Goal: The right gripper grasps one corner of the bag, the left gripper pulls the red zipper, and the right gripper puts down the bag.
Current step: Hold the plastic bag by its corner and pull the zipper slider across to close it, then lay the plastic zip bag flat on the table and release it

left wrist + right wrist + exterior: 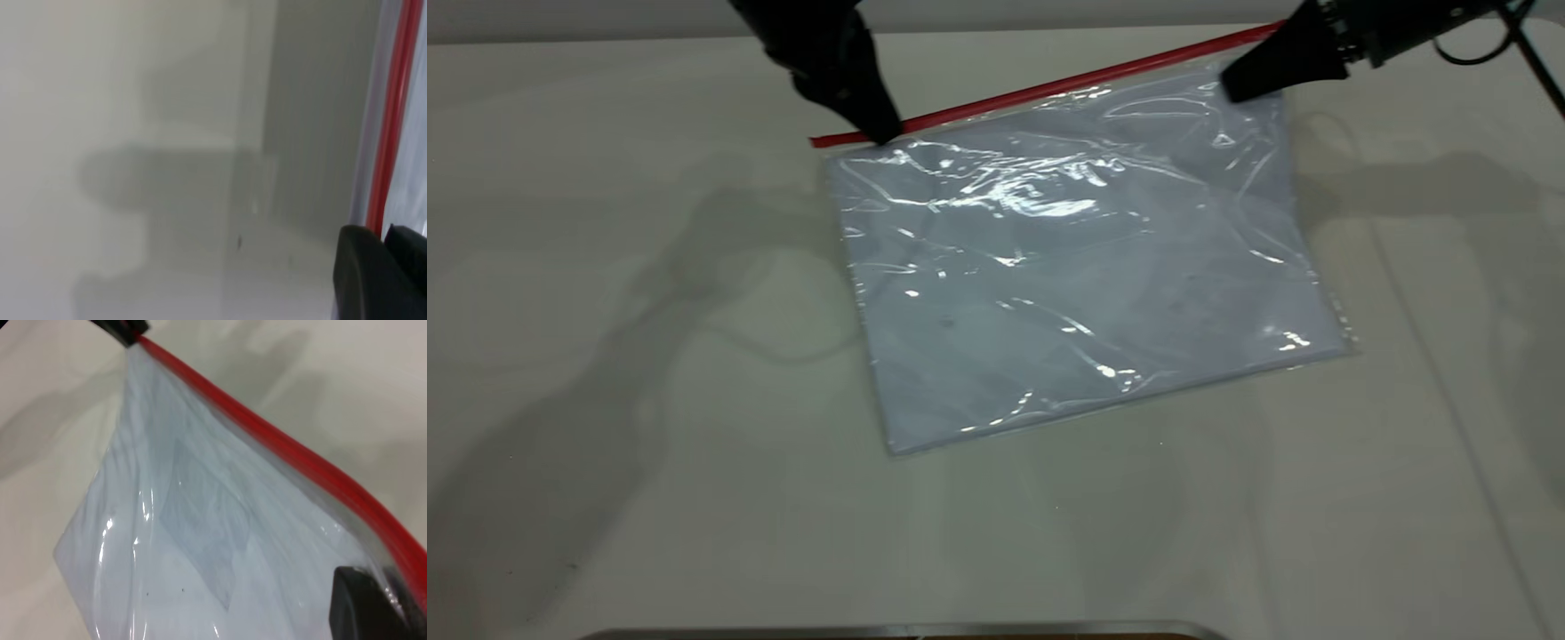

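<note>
The bag (1067, 267), a clear pouch with white paper inside, lies on the table with its far edge raised. The red zipper (1049, 89) runs along that far edge. My left gripper (880, 133) is shut on the zipper's left end; in the left wrist view the red strip (393, 120) passes between its fingertips (385, 233). The slider tab is hidden there. My right gripper (1232, 87) is shut on the bag's far right corner just below the zipper. The right wrist view shows its finger (363, 607) on the plastic (200, 540) beside the red strip (267, 433).
The pale table (605, 400) surrounds the bag on all sides. A metal rim (907, 631) lies at the near edge. The right arm's black cable loop (1485, 53) hangs at the far right. The left gripper shows far off in the right wrist view (123, 330).
</note>
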### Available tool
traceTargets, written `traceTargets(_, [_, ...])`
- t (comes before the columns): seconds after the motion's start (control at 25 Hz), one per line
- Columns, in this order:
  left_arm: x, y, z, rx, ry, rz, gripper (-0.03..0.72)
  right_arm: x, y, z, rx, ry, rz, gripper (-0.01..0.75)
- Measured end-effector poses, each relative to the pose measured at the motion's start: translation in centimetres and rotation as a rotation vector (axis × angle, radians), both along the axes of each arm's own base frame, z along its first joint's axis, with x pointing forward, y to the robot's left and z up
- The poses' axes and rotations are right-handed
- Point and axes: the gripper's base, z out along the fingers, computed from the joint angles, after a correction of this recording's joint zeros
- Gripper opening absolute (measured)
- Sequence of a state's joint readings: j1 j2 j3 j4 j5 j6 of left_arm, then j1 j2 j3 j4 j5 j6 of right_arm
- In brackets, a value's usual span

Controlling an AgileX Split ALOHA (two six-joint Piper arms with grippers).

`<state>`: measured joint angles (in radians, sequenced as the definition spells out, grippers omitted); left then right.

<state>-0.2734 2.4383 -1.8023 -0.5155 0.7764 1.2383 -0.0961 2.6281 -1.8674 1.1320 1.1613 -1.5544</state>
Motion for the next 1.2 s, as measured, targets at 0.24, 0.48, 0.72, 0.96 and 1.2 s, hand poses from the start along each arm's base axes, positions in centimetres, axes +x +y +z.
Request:
traceTargets(0.24, [0.1, 1.1, -0.2, 0.042, 0.01, -0.007, 0.053, 0.0, -1.2, 0.0, 0.003, 0.037, -0.046, 0.065])
traceTargets(0.48, [0.0, 1.4, -0.2, 0.063, 0.026, -0.001, 0.111, 0.0, -1.7, -0.3, -0.027, 0.084, -0.08, 0.318])
traceTargets(0.72, [0.2, 1.5, 0.2, 0.067, 0.085, 0.138, 0.394, 0.8, -3.2, 1.1, -0.105, 0.104, -0.074, 0.644])
traceTargets(0.96, [1.2, 2.1, 5.2, 0.146, 0.086, 0.281, 0.599, 3.9, -5.2, 7.2, -0.305, 0.09, -0.205, 0.679])
traceTargets(1.2, [0.6, 3.5, 16.4, 0.207, -0.004, 0.478, 0.59, 4.4, -6.5, 19.1, -0.376, 0.017, -0.486, 0.565])
